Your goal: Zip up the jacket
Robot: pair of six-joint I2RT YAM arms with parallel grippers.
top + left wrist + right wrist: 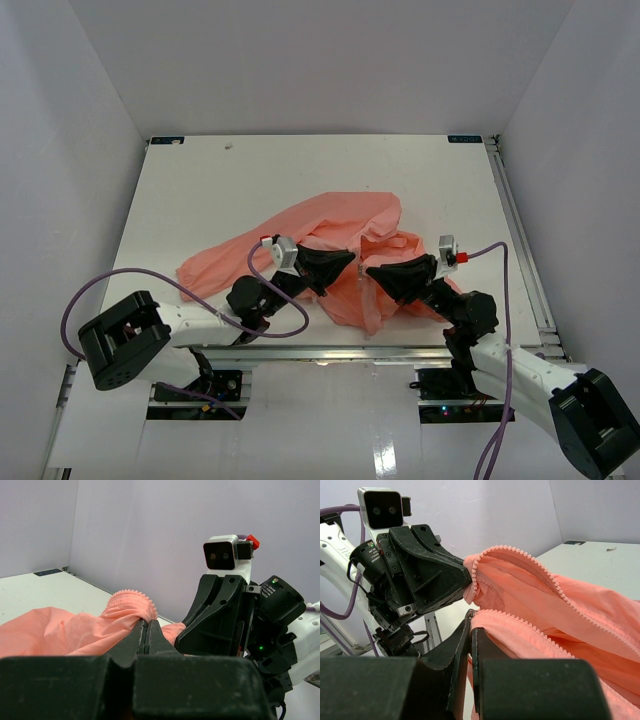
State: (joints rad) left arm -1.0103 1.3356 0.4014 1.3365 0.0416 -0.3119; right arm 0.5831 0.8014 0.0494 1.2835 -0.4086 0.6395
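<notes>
L pincer point(147, 625) clamped shut on a toothed zip edge of the jacket point(340, 222). R pincer point(471, 622) is pinching the other zip edge, facing it, tips close. Rest of jacket lies crumpled on tabletop point(200, 180) beyond both pincers. Purple cable point(285, 328) loops behind L pincer.

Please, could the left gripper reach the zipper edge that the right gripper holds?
Likely yes: the left gripper faces the right gripper closely with nothing between, though it is itself shut on the jacket.
</notes>
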